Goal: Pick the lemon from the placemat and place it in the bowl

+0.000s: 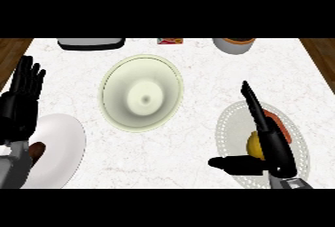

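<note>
Head view: the lemon (253, 144) lies on the round placemat (230, 124) near the counter's (203, 146) right edge, partly hidden by the right hand (273, 146), whose straight fingers and spread thumb flank it without closing. The pale bowl (141, 93) sits mid-counter, well apart. The left hand (18, 104) rests open, fingers up, at the left edge beside a white plate (62, 148)

White plate (65, 142) lower left; grey appliance (91, 43), small box (170, 41), cup (234, 45) along far edge
</note>
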You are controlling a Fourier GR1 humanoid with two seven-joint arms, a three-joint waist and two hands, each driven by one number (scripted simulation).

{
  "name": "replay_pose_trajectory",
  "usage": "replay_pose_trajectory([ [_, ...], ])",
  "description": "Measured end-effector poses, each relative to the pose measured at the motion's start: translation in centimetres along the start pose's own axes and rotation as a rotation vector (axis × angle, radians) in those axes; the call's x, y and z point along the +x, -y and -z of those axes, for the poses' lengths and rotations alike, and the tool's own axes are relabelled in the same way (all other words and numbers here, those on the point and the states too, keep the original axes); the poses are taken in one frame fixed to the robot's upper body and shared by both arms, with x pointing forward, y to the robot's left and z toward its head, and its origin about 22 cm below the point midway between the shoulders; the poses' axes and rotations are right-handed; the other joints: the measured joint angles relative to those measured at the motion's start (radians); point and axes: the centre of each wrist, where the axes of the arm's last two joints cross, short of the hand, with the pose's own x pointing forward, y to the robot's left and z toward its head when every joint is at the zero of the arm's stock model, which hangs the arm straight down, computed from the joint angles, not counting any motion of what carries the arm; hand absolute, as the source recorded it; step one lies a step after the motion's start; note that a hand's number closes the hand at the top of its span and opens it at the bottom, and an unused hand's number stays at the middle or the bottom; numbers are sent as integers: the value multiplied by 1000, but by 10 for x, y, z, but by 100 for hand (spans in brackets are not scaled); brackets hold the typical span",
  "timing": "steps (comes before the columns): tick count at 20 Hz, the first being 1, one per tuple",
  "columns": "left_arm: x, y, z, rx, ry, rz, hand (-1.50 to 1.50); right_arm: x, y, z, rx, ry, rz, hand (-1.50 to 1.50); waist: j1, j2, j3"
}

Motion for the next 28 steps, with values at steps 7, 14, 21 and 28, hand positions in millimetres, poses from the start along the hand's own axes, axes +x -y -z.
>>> replay_pose_trajectory([
  [7,1,-21,4,-2,-3,-6,0,41,30,-43,24,-56,-328,-150,-4,3,0],
  [14,0,-25,7,-4,3,-9,0,92,70,-56,176,-286,-580,-150,2,8,-2],
  [21,-5,-23,8,-18,7,-13,0,111,87,-51,424,-506,-780,-150,20,13,0],
  [28,-2,-19,5,-33,6,-23,0,115,94,-37,510,-605,-804,-150,31,13,2],
])
